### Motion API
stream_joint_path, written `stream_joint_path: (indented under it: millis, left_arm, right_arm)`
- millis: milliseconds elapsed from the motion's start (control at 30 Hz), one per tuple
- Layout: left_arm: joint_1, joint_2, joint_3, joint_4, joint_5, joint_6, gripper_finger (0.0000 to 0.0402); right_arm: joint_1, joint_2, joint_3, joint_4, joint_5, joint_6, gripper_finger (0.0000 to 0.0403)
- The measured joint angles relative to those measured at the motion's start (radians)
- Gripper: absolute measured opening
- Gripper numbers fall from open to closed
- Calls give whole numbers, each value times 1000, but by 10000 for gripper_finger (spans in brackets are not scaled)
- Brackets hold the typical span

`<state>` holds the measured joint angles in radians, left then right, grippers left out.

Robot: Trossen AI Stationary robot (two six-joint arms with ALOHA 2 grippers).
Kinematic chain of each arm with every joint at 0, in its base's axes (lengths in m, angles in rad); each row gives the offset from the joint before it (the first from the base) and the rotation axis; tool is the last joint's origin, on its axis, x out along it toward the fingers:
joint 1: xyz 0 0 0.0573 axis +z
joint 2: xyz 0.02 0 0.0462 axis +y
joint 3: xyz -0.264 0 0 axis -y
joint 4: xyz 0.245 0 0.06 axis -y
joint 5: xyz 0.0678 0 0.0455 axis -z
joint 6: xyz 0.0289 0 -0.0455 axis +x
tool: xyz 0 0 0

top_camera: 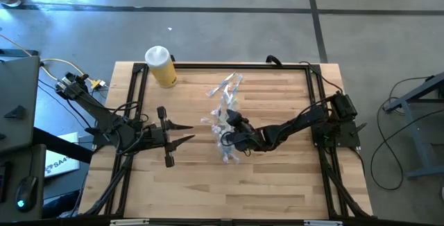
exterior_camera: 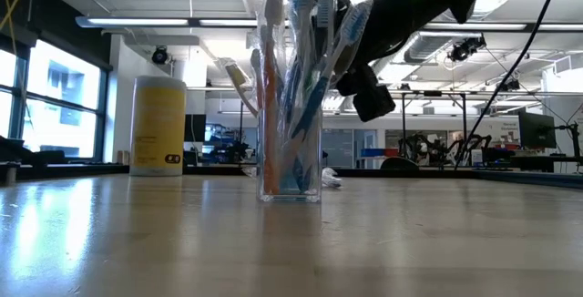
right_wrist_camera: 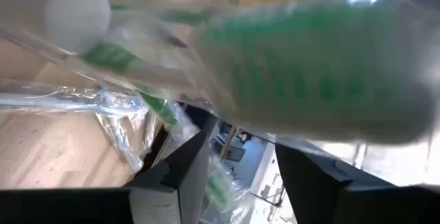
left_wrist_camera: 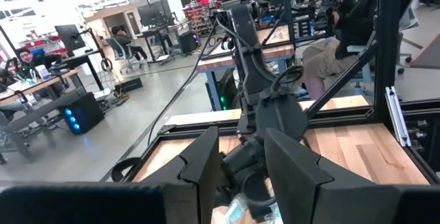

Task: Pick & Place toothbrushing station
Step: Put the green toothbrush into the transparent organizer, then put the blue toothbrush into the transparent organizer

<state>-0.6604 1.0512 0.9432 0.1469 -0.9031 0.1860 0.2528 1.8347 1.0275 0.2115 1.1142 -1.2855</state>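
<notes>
Toothbrushes (exterior_camera: pixel 293 51) stand in the clear cup (exterior_camera: pixel 291 165) on the table (top_camera: pixel 277 184) so the right gripper (top_camera: pixel 232 134), fingers apart, can reach them, while the left gripper (top_camera: pixel 182 134) waits partly open.

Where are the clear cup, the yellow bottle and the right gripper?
clear cup (exterior_camera: pixel 290 183): low view, front wall near its base.
yellow bottle (exterior_camera: pixel 158 124): low view, middle of its body.
right gripper (top_camera: pixel 227 141): high view, between its fingertips.
</notes>
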Motion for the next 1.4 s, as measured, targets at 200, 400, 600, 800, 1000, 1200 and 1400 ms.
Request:
stream_joint_path:
  millis: [200, 400, 600, 800, 1000, 1200, 1400]
  left_arm:
    - [0, 0, 0, 0, 0, 0, 113]
    - [0, 0, 0, 0, 0, 0, 113]
    - [0, 0, 0, -13, 0, -8, 113]
    - [21, 0, 0, -19, -24, -38, 113]
    - [193, -9, 40, -119, 28, -61, 113]
    - [507, 24, 236, -413, 340, -158, 113]
    - [904, 140, 494, -636, 667, -202, 113]
  right_arm:
    - [46, 0, 0, 1, 71, -2, 162]
    - [86, -62, -1, -2, 116, 33, 154]
    - [140, -219, -1, -50, 143, 137, 145]
    - [167, -386, 0, -203, 238, 356, 144]
    - [166, -559, 0, -475, 389, 735, 144]
    - [175, -688, 0, -676, 147, 1125, 144]
    - [175, -740, 0, -791, -164, 1411, 144]
